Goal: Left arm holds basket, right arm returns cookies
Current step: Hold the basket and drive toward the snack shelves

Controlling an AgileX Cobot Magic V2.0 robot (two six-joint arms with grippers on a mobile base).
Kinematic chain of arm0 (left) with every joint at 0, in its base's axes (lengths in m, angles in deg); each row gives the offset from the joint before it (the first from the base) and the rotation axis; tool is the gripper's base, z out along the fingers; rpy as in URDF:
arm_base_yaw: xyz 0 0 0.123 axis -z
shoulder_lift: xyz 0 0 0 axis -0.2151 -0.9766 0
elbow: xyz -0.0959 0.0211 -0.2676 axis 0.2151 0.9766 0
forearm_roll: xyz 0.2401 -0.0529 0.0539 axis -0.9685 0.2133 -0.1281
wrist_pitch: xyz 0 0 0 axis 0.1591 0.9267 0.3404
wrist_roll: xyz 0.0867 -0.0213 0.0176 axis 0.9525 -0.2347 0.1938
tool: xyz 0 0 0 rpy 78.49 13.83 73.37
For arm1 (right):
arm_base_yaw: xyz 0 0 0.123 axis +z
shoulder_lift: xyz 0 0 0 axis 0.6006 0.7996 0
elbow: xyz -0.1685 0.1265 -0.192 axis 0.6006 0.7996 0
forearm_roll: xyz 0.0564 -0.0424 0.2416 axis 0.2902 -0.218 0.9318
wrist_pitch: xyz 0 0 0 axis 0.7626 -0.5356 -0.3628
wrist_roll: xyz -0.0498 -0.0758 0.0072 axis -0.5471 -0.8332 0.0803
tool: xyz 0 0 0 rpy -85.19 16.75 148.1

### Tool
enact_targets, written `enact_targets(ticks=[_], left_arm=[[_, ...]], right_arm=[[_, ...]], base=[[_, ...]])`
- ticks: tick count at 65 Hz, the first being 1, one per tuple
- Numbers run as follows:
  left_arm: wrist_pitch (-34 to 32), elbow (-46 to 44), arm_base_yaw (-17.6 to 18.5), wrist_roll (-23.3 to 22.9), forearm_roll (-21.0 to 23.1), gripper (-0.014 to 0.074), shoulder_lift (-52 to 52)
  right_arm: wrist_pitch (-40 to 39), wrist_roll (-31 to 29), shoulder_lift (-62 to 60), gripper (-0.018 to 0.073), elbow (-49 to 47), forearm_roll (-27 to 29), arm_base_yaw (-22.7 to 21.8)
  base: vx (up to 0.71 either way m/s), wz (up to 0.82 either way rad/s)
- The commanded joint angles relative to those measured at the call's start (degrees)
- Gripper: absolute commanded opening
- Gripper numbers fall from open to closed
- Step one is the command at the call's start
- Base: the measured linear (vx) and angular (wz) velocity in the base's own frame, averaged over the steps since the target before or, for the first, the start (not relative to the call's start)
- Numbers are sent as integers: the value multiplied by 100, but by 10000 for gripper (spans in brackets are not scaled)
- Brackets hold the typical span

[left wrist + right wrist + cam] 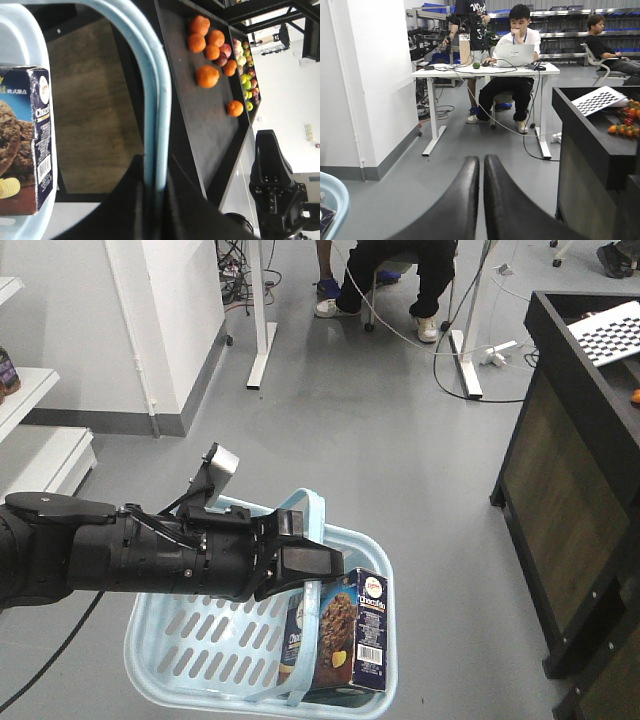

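Here the left arm (100,555) stretches out, left gripper (308,545) clamping the basket handle (161,100); right gripper (482,162) closed, empty.

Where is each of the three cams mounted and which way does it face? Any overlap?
Exterior front-facing: high on the robot, facing forward and down; left arm enters from the left, left gripper shut on the basket handle, cookies inside.
Left wrist: on the left arm, looking along the handle; cookies at left, fruit stand beyond; own gripper at bottom.
Right wrist: on the right arm, level, facing a desk and seated man; right gripper shut, empty.
Shared: basket and stand in all three; cookies clearly in the first two.
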Motion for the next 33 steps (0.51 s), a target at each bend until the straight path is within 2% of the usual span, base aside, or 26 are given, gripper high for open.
enact_targets(ticks=[1,33], left_arm=[[325,-207,35,31,583,-3,285],[325,-207,35,31,583,-3,285]], right_arm=[[-414,-31,-73,-6,105,-57,-43],[-414,-31,-73,-6,105,-57,-43]], base=[[35,5],[34,3]])
